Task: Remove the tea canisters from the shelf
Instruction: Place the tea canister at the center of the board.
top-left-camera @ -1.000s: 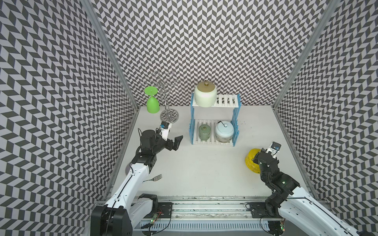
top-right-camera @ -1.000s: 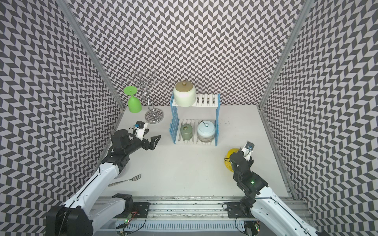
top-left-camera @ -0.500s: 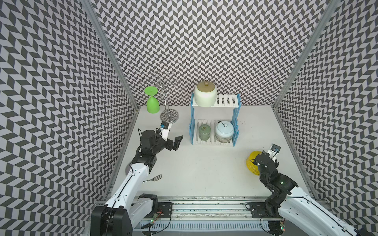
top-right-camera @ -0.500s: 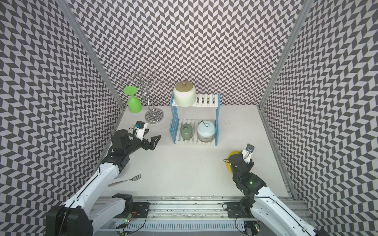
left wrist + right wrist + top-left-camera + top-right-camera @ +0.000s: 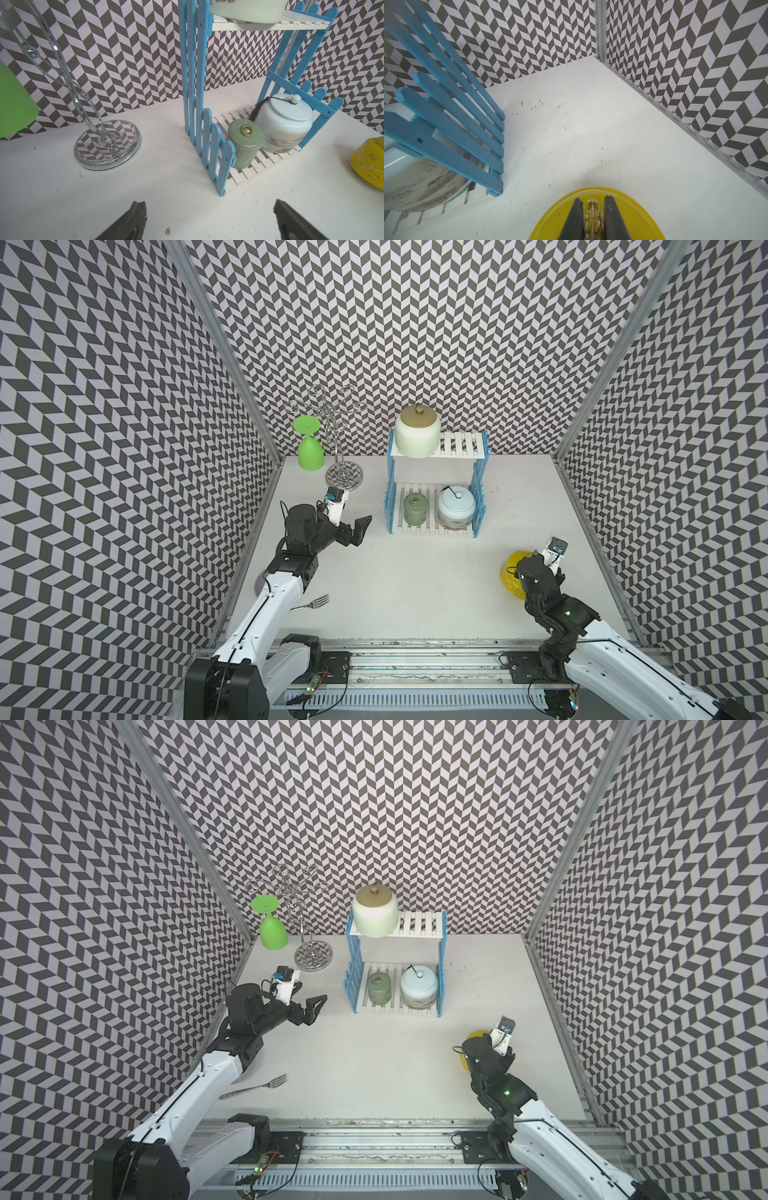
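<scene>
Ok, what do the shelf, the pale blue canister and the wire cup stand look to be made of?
Shelf: probably painted wood with a matt finish. It has flat light-blue pickets with small fixing holes and white slats.
Pale blue canister: likely glazed ceramic. It shows glossy highlights and a faint landscape print on the body.
Cup stand: polished, chrome-like metal. Its base mirrors the chevron wall.
</scene>
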`<state>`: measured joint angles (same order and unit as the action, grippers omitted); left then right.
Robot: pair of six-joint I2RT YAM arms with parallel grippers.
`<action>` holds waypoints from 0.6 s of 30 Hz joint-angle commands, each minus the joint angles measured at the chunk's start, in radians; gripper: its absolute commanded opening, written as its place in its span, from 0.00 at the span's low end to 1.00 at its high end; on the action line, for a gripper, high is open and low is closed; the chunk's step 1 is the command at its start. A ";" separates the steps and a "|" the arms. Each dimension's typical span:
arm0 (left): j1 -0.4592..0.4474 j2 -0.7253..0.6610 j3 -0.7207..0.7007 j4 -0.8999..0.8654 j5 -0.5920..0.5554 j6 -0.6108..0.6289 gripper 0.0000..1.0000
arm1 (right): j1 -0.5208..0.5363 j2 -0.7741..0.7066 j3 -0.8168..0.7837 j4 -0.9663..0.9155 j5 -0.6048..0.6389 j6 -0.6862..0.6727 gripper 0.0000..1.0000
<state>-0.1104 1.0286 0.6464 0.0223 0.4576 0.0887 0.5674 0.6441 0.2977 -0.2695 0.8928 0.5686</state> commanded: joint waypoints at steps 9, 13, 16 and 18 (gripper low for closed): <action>0.005 -0.014 -0.015 0.023 0.003 0.009 1.00 | 0.006 -0.010 0.017 0.121 0.060 0.001 0.33; 0.005 -0.016 -0.015 0.021 0.002 0.009 1.00 | 0.006 -0.010 0.017 0.121 0.059 0.001 0.39; 0.006 -0.017 -0.014 0.019 0.001 0.009 1.00 | 0.006 -0.014 0.020 0.119 0.057 0.001 0.42; 0.006 -0.017 -0.013 0.020 0.001 0.009 1.00 | 0.006 -0.018 0.026 0.116 0.057 -0.010 0.44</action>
<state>-0.1104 1.0271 0.6376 0.0231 0.4576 0.0887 0.5674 0.6403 0.2996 -0.1932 0.9295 0.5678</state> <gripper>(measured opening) 0.997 0.439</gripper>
